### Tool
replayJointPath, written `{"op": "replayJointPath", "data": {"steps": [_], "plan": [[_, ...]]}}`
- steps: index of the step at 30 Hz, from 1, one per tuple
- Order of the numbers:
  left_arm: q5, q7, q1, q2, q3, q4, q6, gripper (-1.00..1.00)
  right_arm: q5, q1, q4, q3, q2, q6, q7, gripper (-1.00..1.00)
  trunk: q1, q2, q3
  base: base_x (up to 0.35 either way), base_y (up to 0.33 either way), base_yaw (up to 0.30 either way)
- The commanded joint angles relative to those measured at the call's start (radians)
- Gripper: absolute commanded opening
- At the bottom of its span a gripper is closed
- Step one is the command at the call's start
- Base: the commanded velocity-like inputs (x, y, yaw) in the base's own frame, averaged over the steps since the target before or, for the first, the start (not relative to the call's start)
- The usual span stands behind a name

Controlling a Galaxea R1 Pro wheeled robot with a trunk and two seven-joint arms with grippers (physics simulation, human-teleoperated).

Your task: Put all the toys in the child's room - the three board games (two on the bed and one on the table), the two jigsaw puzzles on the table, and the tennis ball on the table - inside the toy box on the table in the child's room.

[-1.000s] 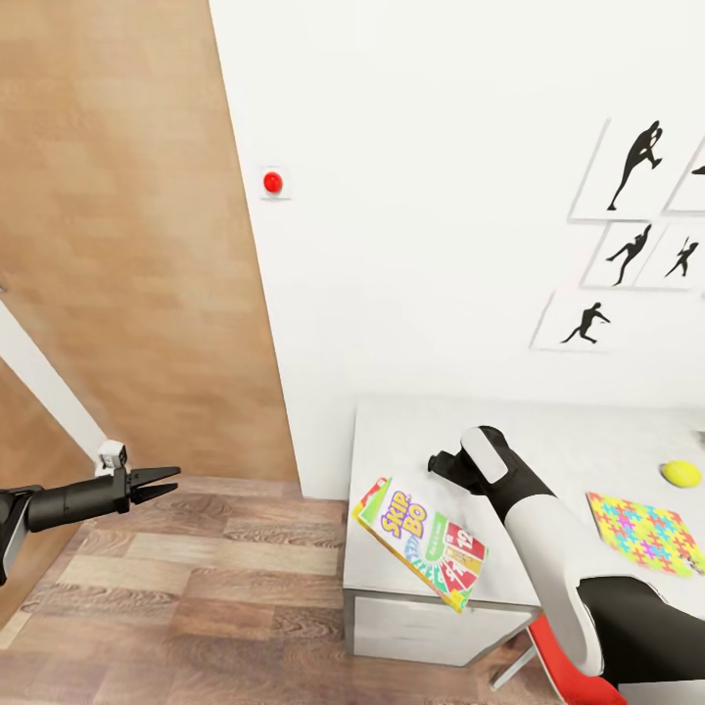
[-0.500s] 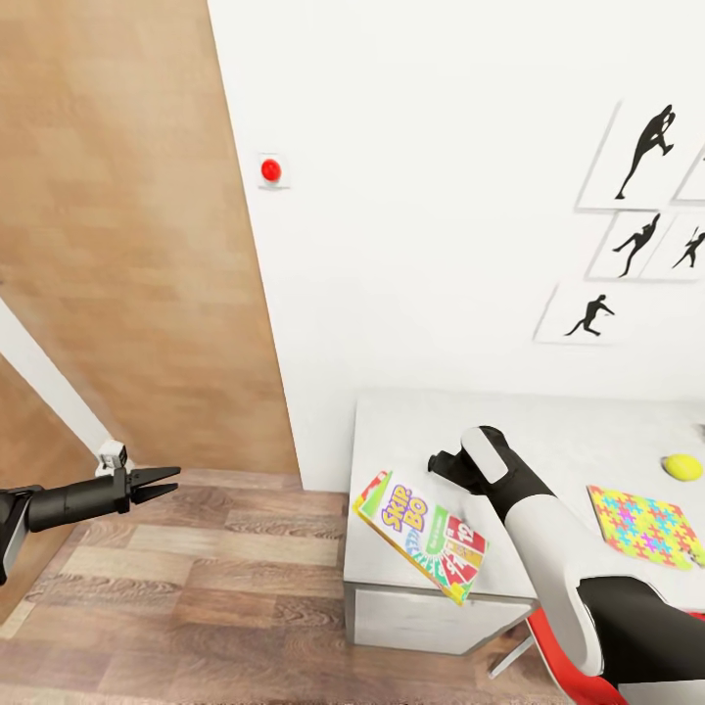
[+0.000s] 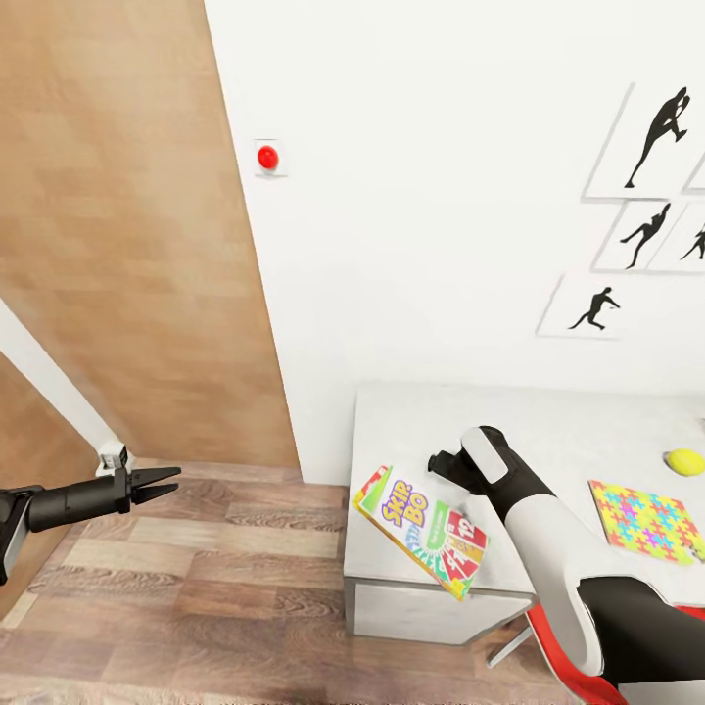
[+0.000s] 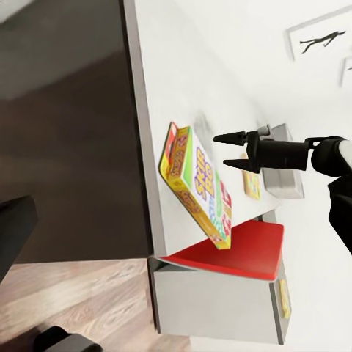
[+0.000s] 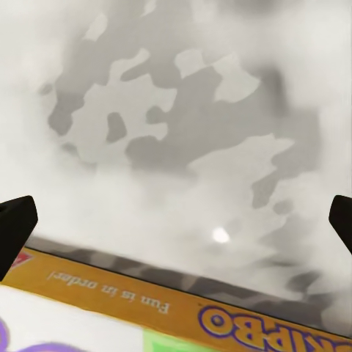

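Marbled table [image 3: 587, 431] bears Skip-Bo box [image 3: 421, 529], jigsaw puzzle [image 3: 646, 519], tennis ball [image 3: 684, 459].

Bright, even, shadeless simulator light, little glare. The marbled pale grey tabletop [image 5: 183, 132] under the right pincer [image 5: 176, 220] is blurred; its dark fingertips [image 5: 15, 227] crop at the edges.

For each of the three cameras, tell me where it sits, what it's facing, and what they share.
Head view: high up, facing the wall and table; both arms and the left hand show.
Left wrist view: off the table's end, looking along it; the right hand shows.
Right wrist view: just above the marbled tabletop; dark fingertips at the edges.
Shared: the Skip-Bo box.
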Motion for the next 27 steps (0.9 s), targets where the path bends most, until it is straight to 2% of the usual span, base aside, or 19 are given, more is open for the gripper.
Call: {"op": "replayJointPath", "data": {"steps": [1, 16, 27], "plan": [[-0.008, -0.008, -0.001, 0.0, 0.002, -0.001, 0.01, 1.0, -0.01, -0.001, -0.001, 0.005, -0.001, 0.001, -0.01, 1.0, 0.001, -0.002, -0.004, 0.0, 0.0, 0.0], [-0.008, -0.007, -0.001, 0.0, 0.003, -0.001, 0.01, 1.0, -0.01, -0.001, -0.003, 0.004, -0.001, 0.0, -0.01, 1.0, 0.001, -0.002, -0.028, -0.021, 0.003, 0.0], [-0.008, -0.008, -0.001, 0.0, 0.002, -0.001, 0.01, 1.0, -0.009, 0.0, -0.003, 0.004, -0.001, -0.038, -0.01, 1.0, 0.001, -0.002, -0.041, -0.066, 0.019, 0.0]]}}
